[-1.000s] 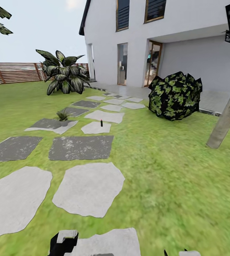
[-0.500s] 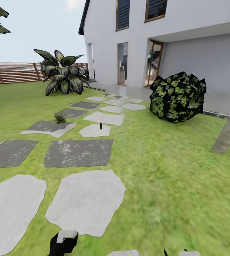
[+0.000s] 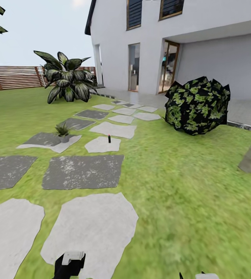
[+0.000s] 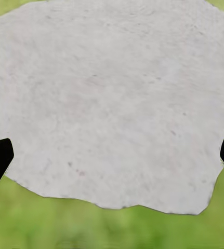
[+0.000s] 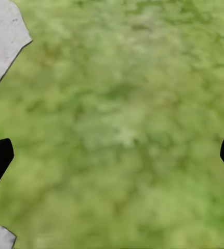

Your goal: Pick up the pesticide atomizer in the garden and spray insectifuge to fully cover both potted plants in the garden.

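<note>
L jaws (image 4: 112, 155): fingertips at both frame edges, spread wide, nothing between, hanging over a pale stepping stone (image 4: 112, 98). R jaws (image 5: 112, 155): same, spread and empty, over lawn (image 5: 122, 119). In head view the L wrist housing shows at the bottom edge, R barely.

Atomizer (image 3: 109, 138): small dark upright thing w/ reddish top, standing on a light stone (image 3: 102, 145) well ahead up the path, apart from both arms. Too small to make out trigger or nozzle.

One potted plant (image 3: 63, 130): low green rosette at the edge of a grey stone, left of the atomizer, near it. Can't pick out the 2nd one. No whitish specks visible on leaves at this range.

Big dark-leaved shrub (image 3: 65, 80) by the fence (image 3: 9, 77), clipped bush (image 3: 197, 105) by the house: not targets.

Handling, my guess: atomizer is light, rigid, narrow, top-heavy, so easy to tip. Grab mid-body, jaws level, squared to it, nozzle left free. Need to drive closer first.
</note>
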You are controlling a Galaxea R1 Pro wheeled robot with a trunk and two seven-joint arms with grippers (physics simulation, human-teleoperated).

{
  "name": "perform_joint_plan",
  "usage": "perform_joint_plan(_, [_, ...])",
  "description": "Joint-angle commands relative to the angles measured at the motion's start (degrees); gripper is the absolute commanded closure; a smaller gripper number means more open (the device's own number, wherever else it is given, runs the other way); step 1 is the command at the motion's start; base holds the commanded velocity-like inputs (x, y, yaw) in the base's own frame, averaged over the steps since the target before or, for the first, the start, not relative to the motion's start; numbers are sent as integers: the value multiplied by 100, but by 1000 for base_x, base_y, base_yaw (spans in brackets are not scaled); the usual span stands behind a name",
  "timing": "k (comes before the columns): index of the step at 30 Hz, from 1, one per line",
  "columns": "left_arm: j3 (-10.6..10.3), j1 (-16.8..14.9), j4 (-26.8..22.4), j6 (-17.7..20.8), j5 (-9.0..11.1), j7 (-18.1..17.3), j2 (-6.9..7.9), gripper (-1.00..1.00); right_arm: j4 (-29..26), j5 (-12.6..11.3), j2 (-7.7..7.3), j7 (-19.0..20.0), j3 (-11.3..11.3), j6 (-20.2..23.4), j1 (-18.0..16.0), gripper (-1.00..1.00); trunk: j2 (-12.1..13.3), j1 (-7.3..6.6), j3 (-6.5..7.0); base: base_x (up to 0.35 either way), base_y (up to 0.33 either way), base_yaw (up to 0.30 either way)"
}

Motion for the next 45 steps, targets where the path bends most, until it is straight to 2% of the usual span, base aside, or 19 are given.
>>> perform_joint_plan(1, [-4, -1, 3, -18, -1, 1, 3, -100, 4, 2, -1, -2, 1, -16, -3, -100, -2, 2, -14, 339, 0, 0])
perform_joint_plan(9, [-4, -4, 2, -18, -1, 1, 5, -100, -3, 2, -1, -2, 1, -19, -3, -100, -2, 2, -67, 339, 0, 0])
perform_joint_plan(45, [-4, -2, 1, -18, -1, 1, 2, -100, -5, 2, -1, 3, 10, -20, -3, -100, -2, 2, -70, 339, 0, 0])
